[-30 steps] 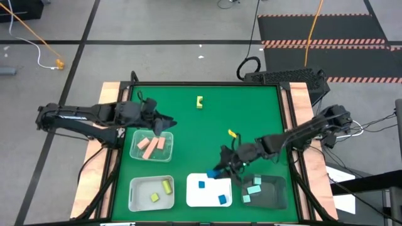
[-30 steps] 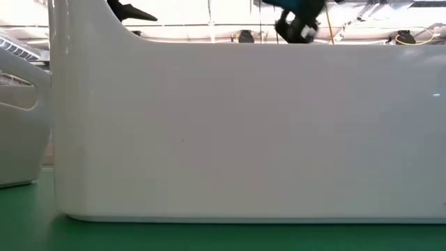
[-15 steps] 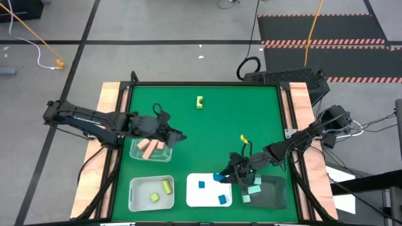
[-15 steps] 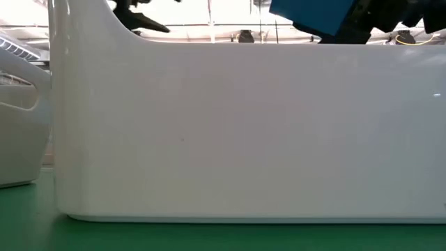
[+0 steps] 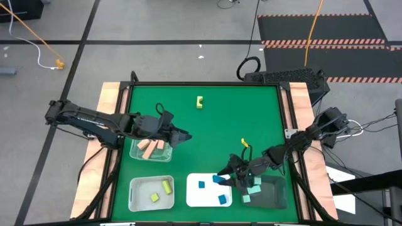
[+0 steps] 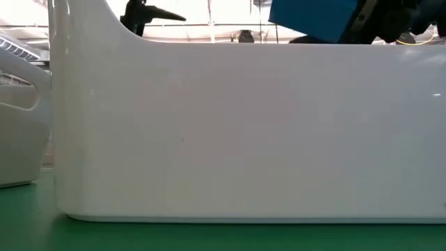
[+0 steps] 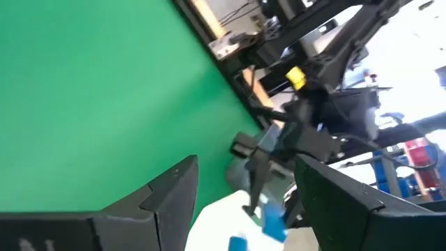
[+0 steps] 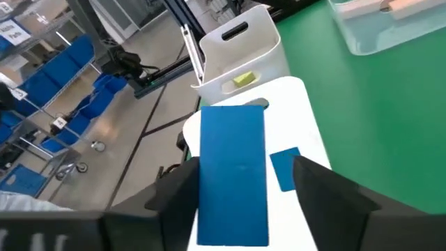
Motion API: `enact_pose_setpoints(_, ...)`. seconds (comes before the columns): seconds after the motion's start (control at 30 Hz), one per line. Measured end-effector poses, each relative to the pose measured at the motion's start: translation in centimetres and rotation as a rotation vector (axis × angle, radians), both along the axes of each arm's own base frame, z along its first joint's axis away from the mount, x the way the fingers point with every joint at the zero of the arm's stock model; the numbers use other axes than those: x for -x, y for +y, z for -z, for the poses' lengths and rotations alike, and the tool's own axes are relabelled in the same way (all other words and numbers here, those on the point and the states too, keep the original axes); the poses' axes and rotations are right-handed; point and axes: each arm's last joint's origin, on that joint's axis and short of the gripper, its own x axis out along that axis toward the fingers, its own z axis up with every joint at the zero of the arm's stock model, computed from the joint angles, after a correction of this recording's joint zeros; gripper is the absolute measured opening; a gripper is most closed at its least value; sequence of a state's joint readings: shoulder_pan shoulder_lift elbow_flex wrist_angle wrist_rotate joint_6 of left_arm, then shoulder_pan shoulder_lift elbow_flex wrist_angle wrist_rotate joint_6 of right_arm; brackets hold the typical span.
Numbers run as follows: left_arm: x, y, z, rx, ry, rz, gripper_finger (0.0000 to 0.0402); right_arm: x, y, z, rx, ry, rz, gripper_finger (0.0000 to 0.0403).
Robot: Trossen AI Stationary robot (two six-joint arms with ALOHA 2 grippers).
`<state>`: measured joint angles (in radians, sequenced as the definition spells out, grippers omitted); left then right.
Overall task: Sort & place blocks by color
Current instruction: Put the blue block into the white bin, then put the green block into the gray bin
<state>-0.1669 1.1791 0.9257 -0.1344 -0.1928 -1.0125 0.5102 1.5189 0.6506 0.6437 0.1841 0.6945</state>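
Observation:
My right gripper [image 5: 221,178] is opening around a blue bar [image 8: 233,174] above the far right corner of the white tray [image 5: 193,198], which has two blue blocks [image 5: 201,185] in it. My left gripper [image 5: 182,135] is open and hovers over the green table just right of the clear tray of salmon-pink blocks [image 5: 151,147]. Yellow-green blocks [image 5: 166,186] lie in the near left tray, and mint blocks [image 5: 253,188] lie in the dark tray. One yellow-green block [image 5: 200,102] rests on the table near its far edge. My right gripper has the blue bar loose between its opening fingers [image 8: 327,202]. The fingers slant down from the table's right side. The bar lies along them and sticks out past their tips. It is lifted clear above the white tray [image 8: 293,104].
Four trays stand in the near half of the table: the pink one [image 5: 135,154], the yellow-green one [image 5: 135,201], the white one and the dark one [image 5: 276,198]. The low view is filled by the white tray's wall [image 6: 244,132]. Bare green table [image 5: 239,107] lies in the far half.
My right gripper has carried the blue bar toward the near edge and slightly right, over the white tray's far corner; in the low view the bar has grown larger. My left gripper has moved right and toward the near edge, away from the pink tray's far edge.

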Motion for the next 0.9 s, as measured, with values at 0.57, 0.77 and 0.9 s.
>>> enact_pose_setpoints(0.57, -0.2, 0.2, -0.3, -0.038, -0.03, 0.007, 0.0237, -0.4, 0.5, -1.8, 0.0, -0.227, -0.097, 0.0241)
enact_pose_setpoints(0.77, -0.2, 0.2, -0.3, -0.121, -0.026, 0.038, 0.0237, -1.3, -2.1, -2.4, 0.019, -0.237, 0.039, 0.024)
enact_pose_setpoints(0.9, -0.2, 0.2, -0.3, -0.204, -0.023, 0.07, 0.0237, -1.8, -4.7, -2.5, 0.005, -0.168, 0.135, 0.024)
